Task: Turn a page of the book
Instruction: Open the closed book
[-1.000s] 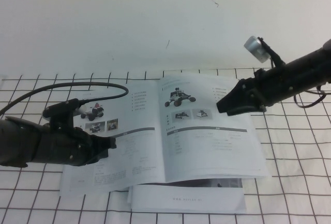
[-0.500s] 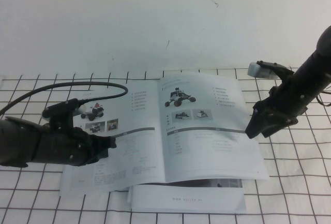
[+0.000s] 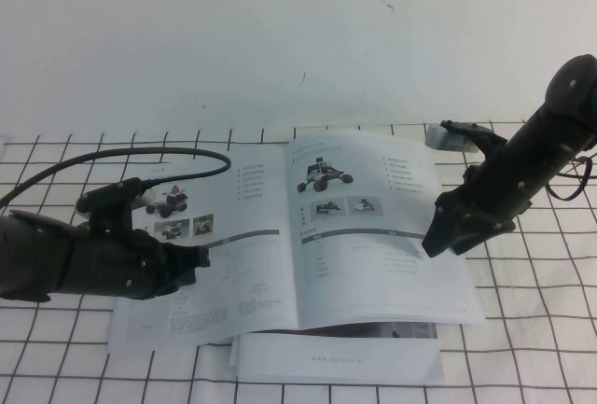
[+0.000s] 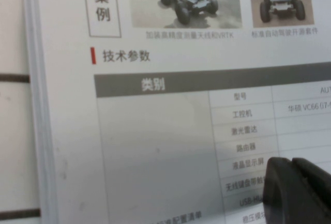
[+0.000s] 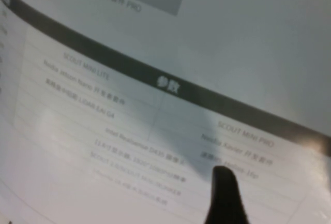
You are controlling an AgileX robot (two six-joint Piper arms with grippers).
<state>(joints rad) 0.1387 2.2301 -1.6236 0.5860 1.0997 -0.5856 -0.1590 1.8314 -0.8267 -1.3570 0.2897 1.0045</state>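
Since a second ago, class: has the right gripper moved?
Yes. The right gripper has swung down toward the page's right edge; the book stayed put, left gripper too.

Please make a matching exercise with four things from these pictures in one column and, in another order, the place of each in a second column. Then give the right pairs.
Things:
1. left gripper
2. right gripper
3. the page
4. plain booklet

Places:
A. over the outer edge of the right-hand leaf
B. under the book, at its near edge
C. on the left-hand leaf
D. the right-hand leaf, lying flat

Pairs: 1-C, 2-A, 3-D, 4-B
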